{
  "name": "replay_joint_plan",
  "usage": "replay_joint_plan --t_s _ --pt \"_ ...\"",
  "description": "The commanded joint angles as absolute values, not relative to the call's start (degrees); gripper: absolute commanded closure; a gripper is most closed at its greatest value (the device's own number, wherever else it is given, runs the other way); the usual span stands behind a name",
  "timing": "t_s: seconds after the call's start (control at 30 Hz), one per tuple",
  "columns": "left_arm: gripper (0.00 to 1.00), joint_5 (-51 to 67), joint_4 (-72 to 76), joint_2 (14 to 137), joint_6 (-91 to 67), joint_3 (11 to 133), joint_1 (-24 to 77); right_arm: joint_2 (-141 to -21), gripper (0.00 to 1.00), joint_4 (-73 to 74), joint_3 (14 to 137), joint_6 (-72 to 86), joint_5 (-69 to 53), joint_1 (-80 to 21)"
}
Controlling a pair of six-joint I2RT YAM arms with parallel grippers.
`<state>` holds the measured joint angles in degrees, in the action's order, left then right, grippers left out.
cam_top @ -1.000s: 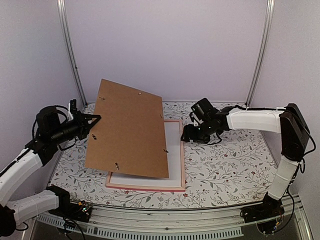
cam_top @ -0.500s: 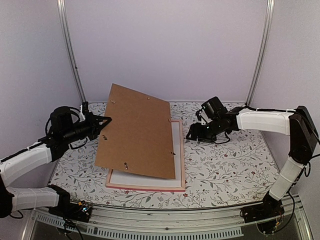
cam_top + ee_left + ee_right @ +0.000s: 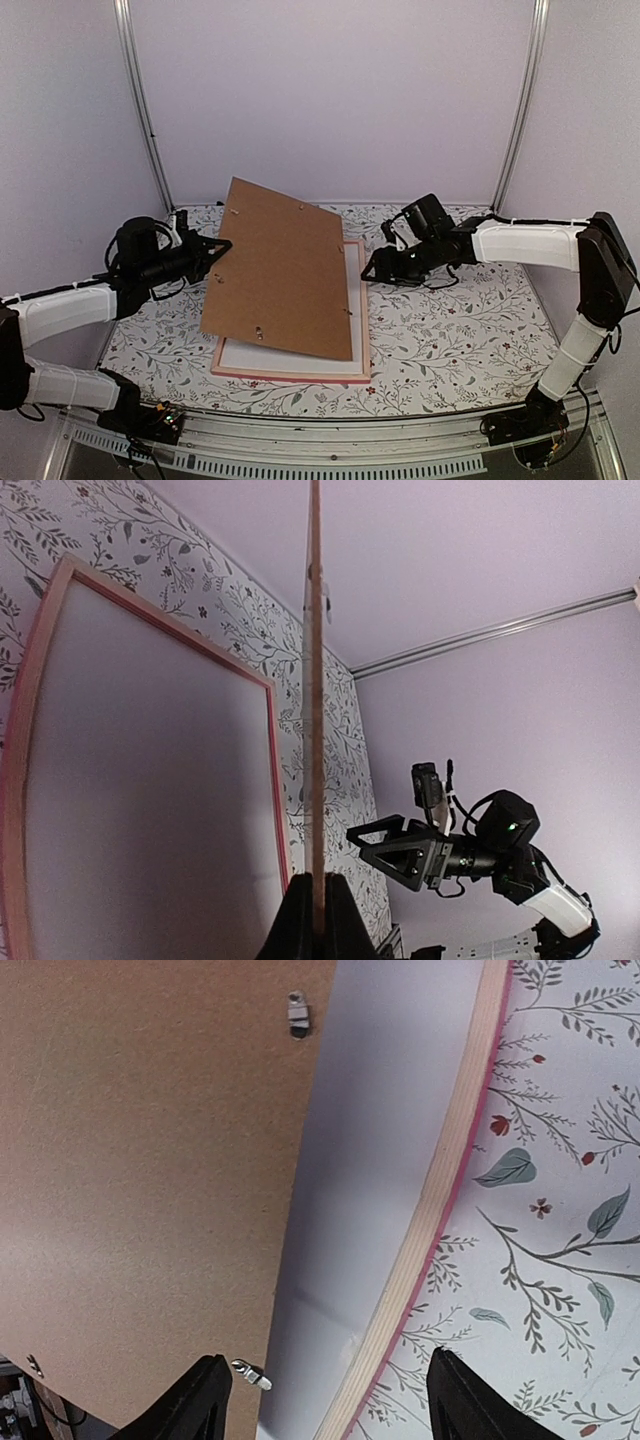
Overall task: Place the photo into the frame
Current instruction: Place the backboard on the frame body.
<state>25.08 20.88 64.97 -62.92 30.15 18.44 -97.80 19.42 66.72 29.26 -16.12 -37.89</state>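
The frame [image 3: 362, 300] lies flat on the table, a thin pink border around a white surface [image 3: 370, 1140]. The photo's canyon scene shows in no view. My left gripper [image 3: 222, 247] is shut on the left edge of a plain brown backing board [image 3: 285, 270], holding it tilted over the frame. In the left wrist view the board [image 3: 316, 680] runs edge-on up from the closed jaws [image 3: 318, 920], with the frame [image 3: 270, 740] beyond. My right gripper [image 3: 372, 268] hangs open beside the frame's right edge [image 3: 450, 1180]. Its jaws [image 3: 325, 1400] span that edge and the board's right edge [image 3: 150, 1160] and hold nothing.
The table wears a floral-patterned cloth [image 3: 460, 330]. Small metal turn clips [image 3: 297, 1012] stick out of the board's face. White walls and metal rails [image 3: 520, 100] close in the back and sides.
My left gripper has carried the backing board right and lower, so it lies flatter over the frame. The right gripper has stayed by the frame's right edge, its jaws a little wider.
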Motion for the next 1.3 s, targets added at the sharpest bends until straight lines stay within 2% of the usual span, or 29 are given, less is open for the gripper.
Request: replay_joint_plan --t_s 0.0,0.33,1.27 --pt "1.0 26.5 29.5 65.6 -64.2 30.2 19.1 -97.5 0.28 16.0 66.5 27.8 -20.6 -40.9" --pt "1.0 26.4 30.1 66.0 -64.3 30.4 19.1 -101.9 0.22 15.1 68.2 28.3 -21.6 -45.7" --pt "1.0 24.2 29.1 65.6 -63.4 30.2 19.1 -105.7 0.24 21.6 73.0 30.6 -16.2 -51.2"
